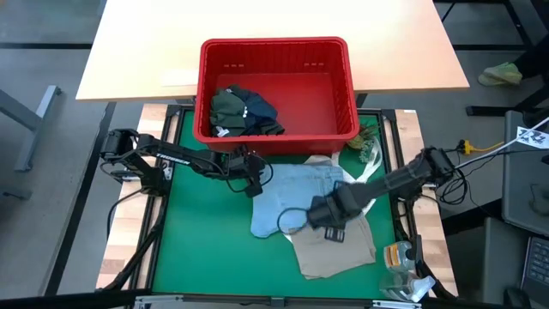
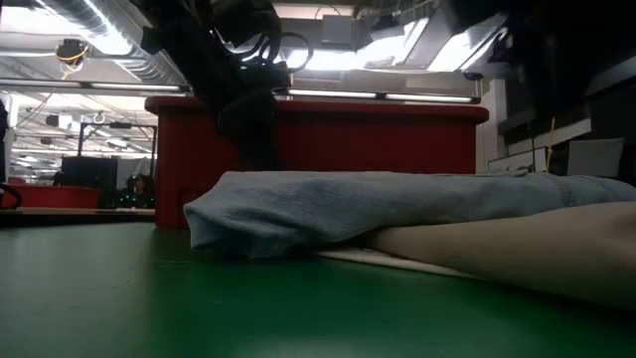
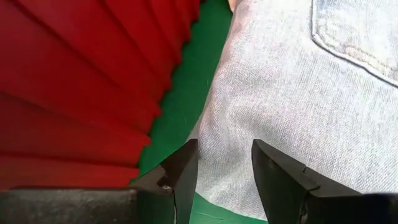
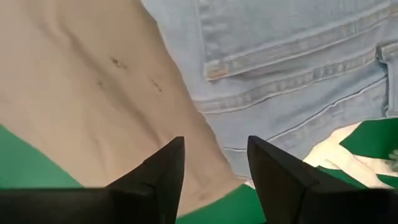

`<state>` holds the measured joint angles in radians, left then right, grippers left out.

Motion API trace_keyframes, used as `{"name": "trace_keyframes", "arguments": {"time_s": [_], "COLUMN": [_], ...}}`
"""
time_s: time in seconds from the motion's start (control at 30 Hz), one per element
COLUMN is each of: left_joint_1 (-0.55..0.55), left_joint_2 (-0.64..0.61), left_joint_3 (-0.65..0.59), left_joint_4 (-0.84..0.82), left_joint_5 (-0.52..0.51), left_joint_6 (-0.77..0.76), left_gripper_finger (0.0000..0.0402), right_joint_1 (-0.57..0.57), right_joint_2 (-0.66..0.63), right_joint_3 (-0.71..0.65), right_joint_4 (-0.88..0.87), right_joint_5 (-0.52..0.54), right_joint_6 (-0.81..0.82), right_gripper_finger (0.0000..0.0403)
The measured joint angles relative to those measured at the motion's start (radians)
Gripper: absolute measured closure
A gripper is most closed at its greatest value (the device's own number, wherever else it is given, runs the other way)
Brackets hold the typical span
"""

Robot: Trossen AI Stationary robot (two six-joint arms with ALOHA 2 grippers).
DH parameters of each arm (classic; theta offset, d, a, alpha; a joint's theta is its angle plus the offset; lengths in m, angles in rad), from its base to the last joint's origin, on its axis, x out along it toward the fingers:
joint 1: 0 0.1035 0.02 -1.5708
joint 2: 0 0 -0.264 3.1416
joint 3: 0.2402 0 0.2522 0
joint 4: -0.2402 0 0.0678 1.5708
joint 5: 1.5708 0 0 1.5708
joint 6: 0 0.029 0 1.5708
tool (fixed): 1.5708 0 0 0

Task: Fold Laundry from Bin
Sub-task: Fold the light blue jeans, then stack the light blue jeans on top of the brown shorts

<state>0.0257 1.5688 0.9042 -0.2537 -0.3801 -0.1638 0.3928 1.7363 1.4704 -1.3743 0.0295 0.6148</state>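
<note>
High view: the red bin point(image 1: 276, 86) sits at the worktop's point(image 1: 197, 257) far edge, dark clothes point(image 1: 243, 110) inside. A light blue garment point(image 1: 292, 196) overlaps a beige one point(image 1: 339, 249) mid-worktop.

Left wrist view: the left gripper point(image 3: 224, 171) hovers open over the blue garment's edge.

Right wrist view: the right gripper point(image 4: 214, 165) hovers open over the overlap.

Judged step: grasping to spread the blue garment; next, lower and close.

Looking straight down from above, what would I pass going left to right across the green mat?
Left end effector → light blue garment → right end effector → beige garment.
</note>
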Motion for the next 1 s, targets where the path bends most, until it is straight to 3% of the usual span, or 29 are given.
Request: {"name": "trace_keyframes", "arguments": {"time_s": [0.33, 0.63, 1.0], "left_joint_1": [-0.001, -0.001, -0.001], "left_joint_2": [0.000, 0.000, -0.001], "left_joint_3": [0.000, 0.000, 0.000], "left_joint_4": [0.000, 0.000, 0.001], "left_joint_5": [0.000, 0.000, 0.000], "left_joint_6": [0.017, 0.014, 0.009], "left_gripper_finger": [0.0257, 0.0257, 0.0257], "right_joint_1": [0.170, 0.190, 0.189], "right_joint_2": [0.018, 0.078, 0.079], "right_joint_3": [0.000, -0.063, -0.187], "right_joint_4": [0.097, 0.084, 0.152], "right_joint_5": [0.243, 0.234, 0.303], "right_joint_6": [0.119, 0.114, 0.112], "right_gripper_finger": [0.0226, 0.0226, 0.0226]}}
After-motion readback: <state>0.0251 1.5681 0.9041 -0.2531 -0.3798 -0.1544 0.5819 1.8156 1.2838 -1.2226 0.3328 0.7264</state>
